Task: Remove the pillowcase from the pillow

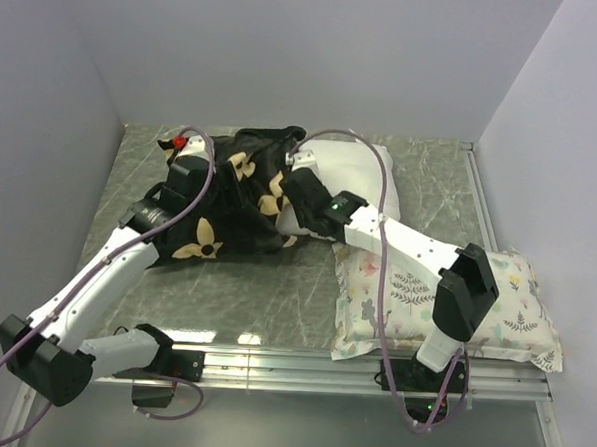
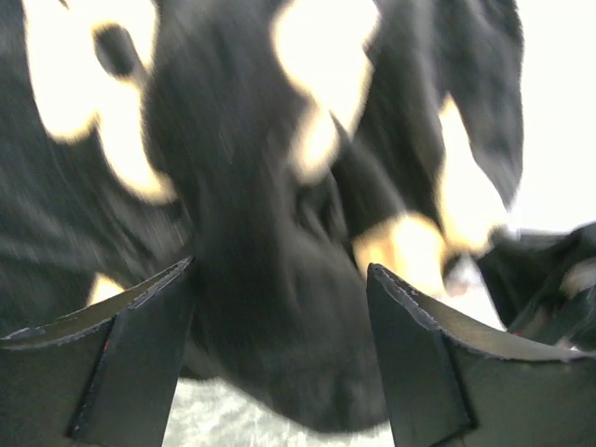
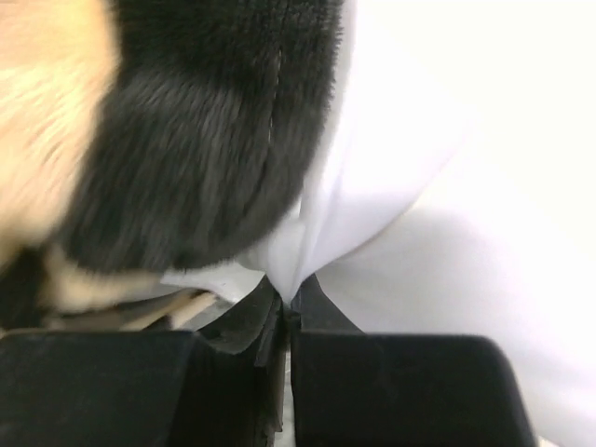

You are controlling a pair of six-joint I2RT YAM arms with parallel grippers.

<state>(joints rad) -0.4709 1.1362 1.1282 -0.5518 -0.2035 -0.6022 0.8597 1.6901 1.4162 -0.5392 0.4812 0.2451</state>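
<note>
The black plush pillowcase [image 1: 235, 195] with tan flowers lies bunched at the middle left of the table. The plain white pillow [image 1: 366, 172] sticks out of it to the right. My left gripper [image 1: 203, 173] is at the pillowcase's left side. In the left wrist view it [image 2: 279, 279] stands open, a bulge of the black pillowcase [image 2: 279, 186] lying loose between the fingers. My right gripper [image 1: 297, 168] is at the pillowcase's mouth. In the right wrist view it [image 3: 291, 300] is shut on a pinch of the white pillow [image 3: 391, 186], with the pillowcase's edge [image 3: 205, 140] just left of it.
A smaller white pillow with pastel animal and plant print [image 1: 445, 301] lies at the front right, under the right arm's elbow. Grey walls close in the table [image 1: 275, 292] on the left, back and right. A metal rail [image 1: 321, 360] runs along the near edge.
</note>
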